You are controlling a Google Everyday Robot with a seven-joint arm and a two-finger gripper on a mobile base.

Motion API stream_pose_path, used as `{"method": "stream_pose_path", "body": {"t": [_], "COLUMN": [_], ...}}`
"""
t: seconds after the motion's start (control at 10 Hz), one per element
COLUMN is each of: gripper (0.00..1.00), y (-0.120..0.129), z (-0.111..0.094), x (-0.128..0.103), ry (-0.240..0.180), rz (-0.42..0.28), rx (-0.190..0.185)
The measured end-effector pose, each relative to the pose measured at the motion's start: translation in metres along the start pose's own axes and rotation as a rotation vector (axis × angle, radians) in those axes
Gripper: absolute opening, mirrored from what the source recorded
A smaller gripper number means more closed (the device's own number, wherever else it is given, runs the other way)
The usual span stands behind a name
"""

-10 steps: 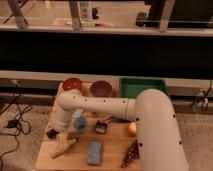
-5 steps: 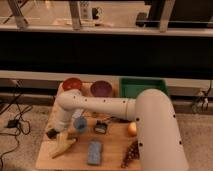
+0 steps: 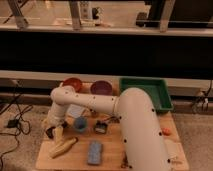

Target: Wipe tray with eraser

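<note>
At the left edge of the wooden table (image 3: 111, 149), my gripper (image 3: 53, 131) hangs low on the end of the fat, smooth white arm (image 3: 100, 104). Its claw stands wide, and I see nothing in it.

The tray (image 3: 159, 95) sits at the back right corner. It is green, shaped like a rectangle, with a raised rim all round. The eraser (image 3: 101, 128) is a small black block near the middle of the table, well apart from the tray.

I count two round bowls along the back edge: one red bowl (image 3: 73, 83) and one purple bowl (image 3: 101, 87). One round blue cup (image 3: 80, 123) stands just left of the eraser. One flat blue-grey sponge (image 3: 94, 152) lies near the front edge. One long yellow thing (image 3: 63, 147) lies by the front left corner, close under the claw. One small orange thing (image 3: 166, 131) sits near the right edge.
</note>
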Motion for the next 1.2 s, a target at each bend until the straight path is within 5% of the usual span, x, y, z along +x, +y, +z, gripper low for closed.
{"method": "stream_pose_path", "body": {"t": [0.3, 0.6, 1.2], "gripper": [0.80, 0.80, 0.76], "y": [-0.019, -0.004, 0.002], "z": [-0.019, -0.031, 0.010], "x": [0.021, 0.042, 0.046], "ry": [0.014, 0.010, -0.080], "rz": [-0.010, 0.005, 0.007], "rx": [0.007, 0.017, 0.025]}}
